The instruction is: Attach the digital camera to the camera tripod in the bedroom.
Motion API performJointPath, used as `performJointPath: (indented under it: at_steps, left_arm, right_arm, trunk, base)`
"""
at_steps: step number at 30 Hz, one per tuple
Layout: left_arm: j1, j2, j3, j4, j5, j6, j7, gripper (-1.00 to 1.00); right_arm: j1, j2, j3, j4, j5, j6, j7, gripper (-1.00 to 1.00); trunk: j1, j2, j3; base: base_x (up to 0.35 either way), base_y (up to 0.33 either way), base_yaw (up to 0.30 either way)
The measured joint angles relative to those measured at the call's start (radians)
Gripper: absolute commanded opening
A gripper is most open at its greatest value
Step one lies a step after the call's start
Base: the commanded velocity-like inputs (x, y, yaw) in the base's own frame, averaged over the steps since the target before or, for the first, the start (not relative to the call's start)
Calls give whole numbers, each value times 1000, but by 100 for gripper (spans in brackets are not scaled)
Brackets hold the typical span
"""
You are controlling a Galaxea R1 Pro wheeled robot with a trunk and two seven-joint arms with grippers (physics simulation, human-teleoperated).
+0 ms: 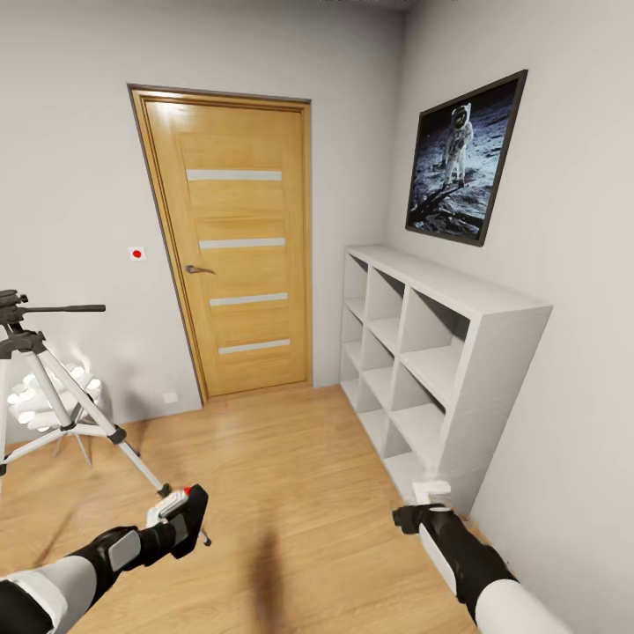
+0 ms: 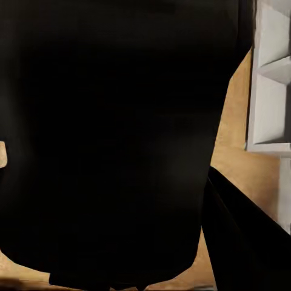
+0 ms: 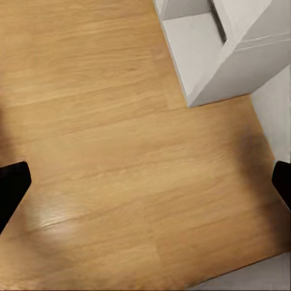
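Note:
In the head view my left gripper [image 1: 173, 515] is shut on the small black digital camera [image 1: 192, 521], whose red dot faces up, low over the wood floor. The camera's dark body [image 2: 115, 139] blocks most of the left wrist view. The camera tripod [image 1: 99, 416] stands at the far left, with silver legs, a black pan head [image 1: 16, 319] and a long handle [image 1: 72, 309]. One leg's foot comes down just beside the held camera. My right gripper [image 1: 427, 504] hangs open and holds nothing near the shelf's corner. Its black fingertips [image 3: 12, 189] sit far apart over bare floor.
A closed wooden door [image 1: 238, 246] is straight ahead, with a white wall plate with a red dot [image 1: 136, 254] beside it. White cube shelves [image 1: 431, 361] line the right wall under an astronaut picture [image 1: 465, 158]. A white ball-cluster lamp [image 1: 86, 385] stands behind the tripod.

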Motion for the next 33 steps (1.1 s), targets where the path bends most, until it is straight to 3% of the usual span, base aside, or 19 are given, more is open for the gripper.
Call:
performJointPath:
  at_steps: [1,2,5,7,10,11,16,22,27,33]
  left_arm:
    - [44,-4,10,0,-1,-7,7,-100]
    - [92,-4,-2,3,-11,-14,9,-100]
    - [120,-5,0,2,-12,-25,11,-100]
    - [168,-6,-2,3,-14,-47,12,-100]
    - [306,-9,-3,3,-32,-118,51,-100]
    - [317,-10,-2,3,-37,-124,61,-100]
    - [405,-22,-2,3,-75,-157,100,-100]
    - [473,-58,-2,2,-97,-218,119,-100]
    - [492,-74,0,2,-103,-236,124,-100]
    - [512,-83,1,2,-114,-246,126,-100]
  right_arm:
    - [0,-5,1,110,1,-64,-1,100]
    - [0,-7,1,171,0,-95,-1,100]
    - [0,-9,0,244,-1,-136,-2,100]
    - [-1,-10,0,311,-2,-172,-3,100]
    - [0,-11,-1,497,-6,-291,-5,100]
    - [0,-11,0,517,-6,-310,-5,100]
    - [45,-12,0,560,-9,-392,-7,100]
    - [175,-13,-2,572,-11,-449,-7,100]
    - [249,-13,0,574,-9,-474,-6,100]
    - [290,-13,0,575,-7,-474,-7,100]
  trunk:
    - [0,0,0]
    - [0,0,0]
    - [0,0,0]
    - [0,0,0]
    - [0,0,0]
    - [0,0,0]
    - [0,0,0]
    - [0,0,0]
    - [0,0,0]
    - [0,0,0]
  base:
    - [0,0,0]
    - [0,0,0]
    - [0,0,0]
    - [0,0,0]
    - [0,0,0]
    - [0,0,0]
    - [0,0,0]
    - [0,0,0]
    - [0,0,0]
    - [0,0,0]
